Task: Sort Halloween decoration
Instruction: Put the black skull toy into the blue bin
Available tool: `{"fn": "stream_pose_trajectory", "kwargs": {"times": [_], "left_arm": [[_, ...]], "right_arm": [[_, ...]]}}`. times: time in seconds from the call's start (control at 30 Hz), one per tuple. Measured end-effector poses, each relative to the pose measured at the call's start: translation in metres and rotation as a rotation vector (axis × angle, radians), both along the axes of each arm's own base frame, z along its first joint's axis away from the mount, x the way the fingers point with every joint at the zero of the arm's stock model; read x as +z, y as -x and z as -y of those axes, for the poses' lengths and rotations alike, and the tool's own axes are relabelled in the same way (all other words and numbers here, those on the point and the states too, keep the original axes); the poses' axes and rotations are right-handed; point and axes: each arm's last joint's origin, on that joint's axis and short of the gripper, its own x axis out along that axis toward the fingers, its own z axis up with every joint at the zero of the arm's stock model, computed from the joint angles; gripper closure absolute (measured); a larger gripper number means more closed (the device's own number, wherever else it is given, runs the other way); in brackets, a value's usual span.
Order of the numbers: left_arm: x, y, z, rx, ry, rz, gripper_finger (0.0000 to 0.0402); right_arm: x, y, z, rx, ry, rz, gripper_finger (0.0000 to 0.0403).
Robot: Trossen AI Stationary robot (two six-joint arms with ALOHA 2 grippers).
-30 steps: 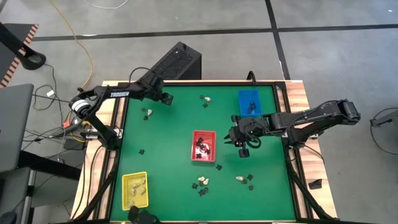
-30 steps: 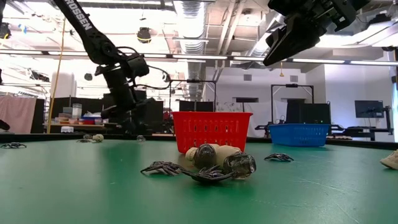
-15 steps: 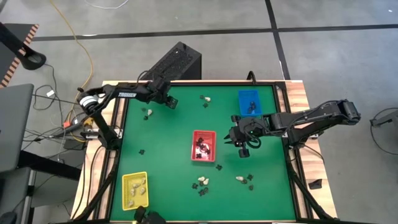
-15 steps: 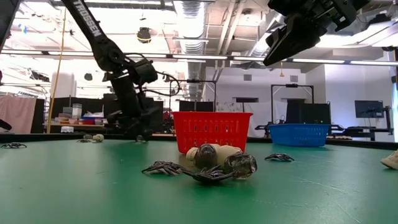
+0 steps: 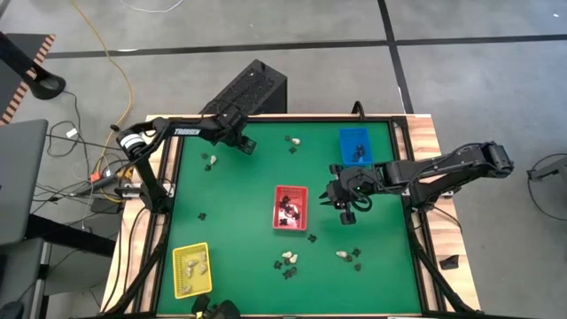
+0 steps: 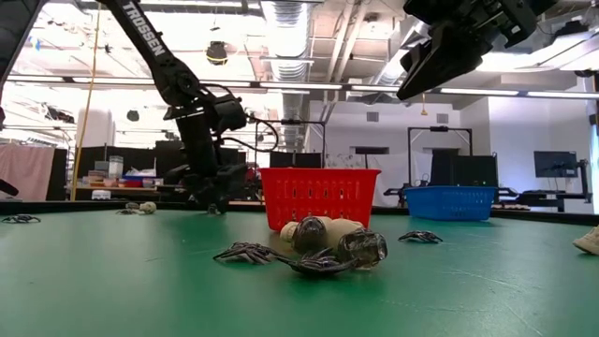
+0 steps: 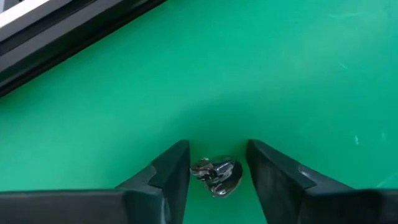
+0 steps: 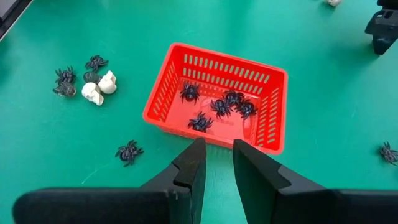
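Observation:
Small black spiders and cream skulls lie scattered on the green table [image 5: 239,195]. My left gripper [image 5: 246,144] is down at the table's far left, pointing steeply down and open. In the left wrist view a small dark, shiny piece [image 7: 216,175] lies on the table between its fingers. My right gripper [image 5: 342,197] hangs above the table just right of the red tray [image 5: 290,207]. Its fingers are slightly apart [image 8: 219,163] with nothing between them. Several black spiders [image 8: 217,106] lie in the red tray. My left gripper has its fingers [image 7: 176,169] close on either side of the dark piece, coming from above. I cannot tell whether they touch it. The piece lies on the table.
A blue tray [image 5: 355,145] stands at the far right and a yellow tray [image 5: 192,269] with cream pieces at the near left. Loose pieces lie at the far middle [image 5: 291,140], the far left [image 5: 210,160] and near the front [image 5: 288,260], [image 5: 345,255].
My left gripper has gone a little toward the table's right edge along the far side and has sunk down to the table top. My right gripper has kept still.

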Motion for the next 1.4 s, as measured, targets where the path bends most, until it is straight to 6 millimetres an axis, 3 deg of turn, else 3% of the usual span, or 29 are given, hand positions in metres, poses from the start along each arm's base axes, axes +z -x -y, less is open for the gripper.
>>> {"fn": "stream_pose_trajectory", "kwargs": {"times": [0.4, 0.7, 0.93, 1.23, 1.4], "left_arm": [[0.007, -0.008, 0.003, -0.027, 0.049, 0.02, 0.0375], [0.032, -0.051, 0.022, -0.216, 0.021, 0.186, 0.0399], [0.057, -0.062, 0.029, -0.252, -0.015, 0.058, 0.0347], [0.049, -0.036, 0.023, -0.071, 0.081, -0.118, 0.0216], [0.047, -0.035, 0.021, -0.065, 0.096, -0.117, 0.0178]], "right_arm": [[0.002, 0.01, 0.003, -0.082, -0.009, -0.039, 0.0291], [0.015, 0.029, 0.006, -0.183, -0.053, -0.009, 0.0291], [0.012, 0.027, 0.0, -0.15, -0.044, -0.029, 0.0291], [0.01, 0.026, -0.003, -0.125, -0.026, -0.036, 0.0291], [0.01, 0.026, -0.003, -0.125, -0.027, -0.033, 0.0291]]}}
